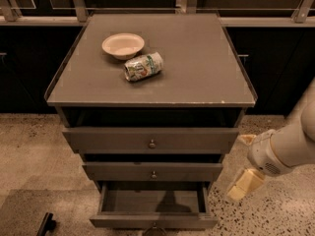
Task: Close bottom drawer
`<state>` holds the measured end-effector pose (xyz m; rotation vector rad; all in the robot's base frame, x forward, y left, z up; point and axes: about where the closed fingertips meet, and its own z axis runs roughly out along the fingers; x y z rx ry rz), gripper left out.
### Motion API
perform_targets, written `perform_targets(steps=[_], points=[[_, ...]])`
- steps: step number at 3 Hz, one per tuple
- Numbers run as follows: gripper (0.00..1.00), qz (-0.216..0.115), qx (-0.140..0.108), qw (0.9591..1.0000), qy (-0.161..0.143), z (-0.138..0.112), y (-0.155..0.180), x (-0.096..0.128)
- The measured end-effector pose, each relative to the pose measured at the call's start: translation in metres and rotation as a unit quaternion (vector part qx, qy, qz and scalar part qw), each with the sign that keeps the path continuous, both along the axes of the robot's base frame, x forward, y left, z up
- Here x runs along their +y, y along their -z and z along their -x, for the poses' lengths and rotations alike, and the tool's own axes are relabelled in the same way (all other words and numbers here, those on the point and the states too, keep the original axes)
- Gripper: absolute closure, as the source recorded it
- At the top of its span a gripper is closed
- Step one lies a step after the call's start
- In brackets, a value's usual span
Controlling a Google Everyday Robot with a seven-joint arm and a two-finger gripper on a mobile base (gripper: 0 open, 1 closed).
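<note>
The cabinet stands in the middle of the view, grey-brown, with three drawer fronts stepped down its face. The bottom drawer is the lowest of the three and stands pulled well out from the cabinet's foot, so that its bare inside shows from above; its small round knob sits at the centre of the front panel, right at the lower edge of the view. The gripper hangs off the cabinet's right side, over the speckled floor, at a height between the middle drawer and the bottom drawer's front. It is clear of the cabinet and touches nothing, and the bottom drawer lies to its left and a little lower, with the drawer's right front corner the nearest part to it. The gripper is open (it shows as two pale cream fingers set apart below the wrist), and nothing can be seen in its hold. The pale arm runs from it up and out past the cabinet's right side. The top drawer sits just under the cabinet's top. On that top, toward the back left, stands a shallow cream bowl, and just beside it, nearer the front, a drinks can lies on its side.
</note>
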<state>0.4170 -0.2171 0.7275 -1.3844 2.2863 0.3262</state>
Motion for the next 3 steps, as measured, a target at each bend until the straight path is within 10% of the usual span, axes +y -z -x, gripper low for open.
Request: perform_targets(steps=[1, 3], points=[[0.00, 0.001, 0.034, 0.9994, -0.001, -0.0018, 0.0364, 0.0026], [0.43, 0.001, 0.035, 0.9994, -0.001, -0.0020, 0.0374, 0.0032]])
